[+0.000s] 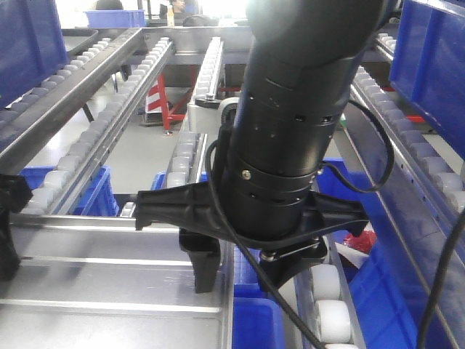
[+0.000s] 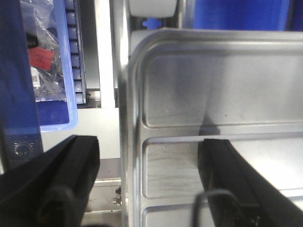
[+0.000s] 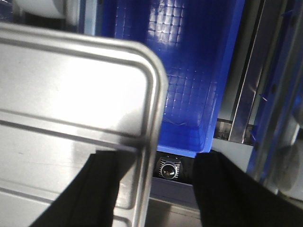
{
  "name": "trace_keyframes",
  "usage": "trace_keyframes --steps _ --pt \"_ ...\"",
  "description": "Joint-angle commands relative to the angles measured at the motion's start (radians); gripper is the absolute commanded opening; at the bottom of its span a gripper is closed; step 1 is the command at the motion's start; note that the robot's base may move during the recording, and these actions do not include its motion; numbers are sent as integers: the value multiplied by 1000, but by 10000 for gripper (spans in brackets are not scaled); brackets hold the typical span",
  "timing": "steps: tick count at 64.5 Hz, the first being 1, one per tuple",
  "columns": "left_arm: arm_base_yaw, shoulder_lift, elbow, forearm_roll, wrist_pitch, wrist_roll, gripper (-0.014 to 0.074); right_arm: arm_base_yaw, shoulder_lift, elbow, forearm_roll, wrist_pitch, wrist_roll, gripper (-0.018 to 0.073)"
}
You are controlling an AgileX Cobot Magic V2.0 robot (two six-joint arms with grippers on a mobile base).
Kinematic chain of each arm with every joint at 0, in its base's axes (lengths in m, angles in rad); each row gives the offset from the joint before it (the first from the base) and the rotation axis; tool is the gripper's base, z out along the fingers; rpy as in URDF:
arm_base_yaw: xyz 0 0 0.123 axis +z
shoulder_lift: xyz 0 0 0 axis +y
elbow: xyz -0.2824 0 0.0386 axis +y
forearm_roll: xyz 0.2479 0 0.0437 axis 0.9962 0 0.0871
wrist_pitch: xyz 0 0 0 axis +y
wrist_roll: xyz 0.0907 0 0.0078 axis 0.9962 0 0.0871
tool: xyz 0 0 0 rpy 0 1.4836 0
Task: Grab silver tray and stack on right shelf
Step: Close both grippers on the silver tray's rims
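Observation:
The silver tray point(image 1: 109, 291) lies flat at the lower left of the front view, shiny, with long ridges across its base. My left gripper point(image 2: 149, 182) is open; one finger point(image 2: 71, 175) is outside the tray's left rim and the other point(image 2: 227, 179) is over the tray point(image 2: 213, 85). My right gripper point(image 3: 165, 189) is open, straddling the right rim of the tray point(image 3: 71, 94). In the front view the right gripper point(image 1: 245, 280) hangs at the tray's right edge. The right shelf's roller rail point(image 1: 410, 138) runs along the right side.
Blue bins sit below the tray point(image 1: 254, 320) and on the right rack point(image 1: 436, 58). A blue bin with bagged parts point(image 2: 47, 61) is to the left in the left wrist view. White rollers point(image 1: 327, 305) lie beside the right gripper. Roller rails point(image 1: 94, 123) run off left.

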Motion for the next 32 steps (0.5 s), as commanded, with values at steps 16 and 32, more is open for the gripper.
trace_keyframes --steps 16,32 --pt "-8 -19 -19 -4 -56 -11 349 -2 -33 -23 -9 -23 -2 464" --pt "-8 -19 -15 0 -59 -11 315 -2 -33 -23 -9 -23 -2 408"
